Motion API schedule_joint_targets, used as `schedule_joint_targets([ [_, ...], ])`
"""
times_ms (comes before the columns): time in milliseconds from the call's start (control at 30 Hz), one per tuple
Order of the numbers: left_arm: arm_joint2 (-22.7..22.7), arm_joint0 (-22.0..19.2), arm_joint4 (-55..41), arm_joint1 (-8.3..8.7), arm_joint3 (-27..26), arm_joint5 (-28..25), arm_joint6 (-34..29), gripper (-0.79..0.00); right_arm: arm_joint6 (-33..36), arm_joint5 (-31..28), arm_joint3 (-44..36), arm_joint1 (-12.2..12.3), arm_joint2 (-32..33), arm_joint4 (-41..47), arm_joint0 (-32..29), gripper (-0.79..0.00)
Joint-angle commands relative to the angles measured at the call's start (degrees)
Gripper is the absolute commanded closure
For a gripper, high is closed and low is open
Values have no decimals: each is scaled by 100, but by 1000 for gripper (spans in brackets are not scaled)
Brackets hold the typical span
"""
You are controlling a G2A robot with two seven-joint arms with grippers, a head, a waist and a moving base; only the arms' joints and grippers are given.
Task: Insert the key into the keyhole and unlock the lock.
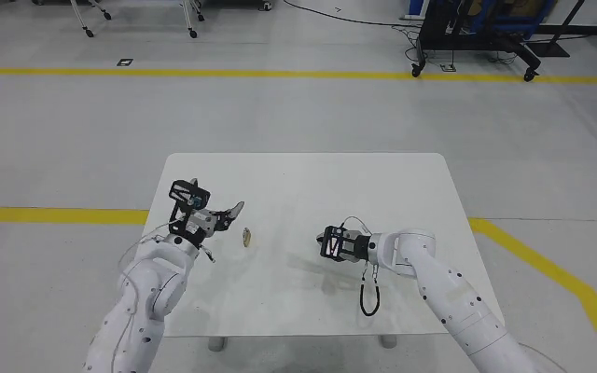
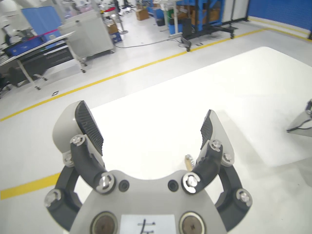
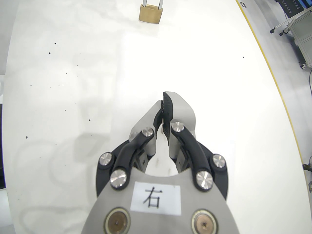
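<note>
**A:** Padlock (image 3: 149, 13) first, please. Where do we find it?

**B:** We find it on the white table (image 1: 373, 186). It has a brass body and a steel shackle, and both legs of the shackle go into the body. It stands on its base.

**A:** And the left gripper (image 2: 146, 113)?

**B:** It is near the padlock, on the padlock's left side. Its jaws are wide apart and nothing is between the ribbed pads (image 2: 89, 125). In the left wrist view we see a small part of the padlock just behind one finger, not touching it.

**A:** What do we say about the right gripper (image 3: 162, 103)?

**B:** It is on the padlock's right side, well apart from it, and its tips point toward the padlock. The jaws are pressed together, pad against pad. Whether they pinch anything we cannot tell.

**A:** Anything else around the padlock?

**B:** Small dark specks (image 3: 50, 53) lie on the table surface off to the sides of the padlock and the right gripper. A black cable loop (image 1: 370, 298) hangs by the right arm, farther from the padlock than the right gripper is.
</note>
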Motion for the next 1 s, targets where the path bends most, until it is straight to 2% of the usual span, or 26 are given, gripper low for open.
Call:
schedule_joint_targets([
  [0,524,-596,42,-51,313,-385,-512,-785,0,0,0,0,0,0,0,0],
  [67,948,-1097,70,-116,690,-635,-742,-785,0,0,0,0,0,0,0,0],
  [200,1752,-1814,250,-289,1549,-709,-564,-785,0,0,0,0,0,0,0,0],
  [433,2793,-2540,472,-602,2882,-597,-401,-785,0,0,0,0,0,0,0,0],
  [567,3133,-2737,617,-725,3362,-579,-503,-785,0,0,0,0,0,0,0,0],
  [733,3399,-2724,1142,-783,3611,-403,-400,-785,0,0,0,0,0,0,0,0],
  [967,3303,-2683,1210,-786,3784,-320,-185,-785,0,0,0,0,0,0,0,0],
])
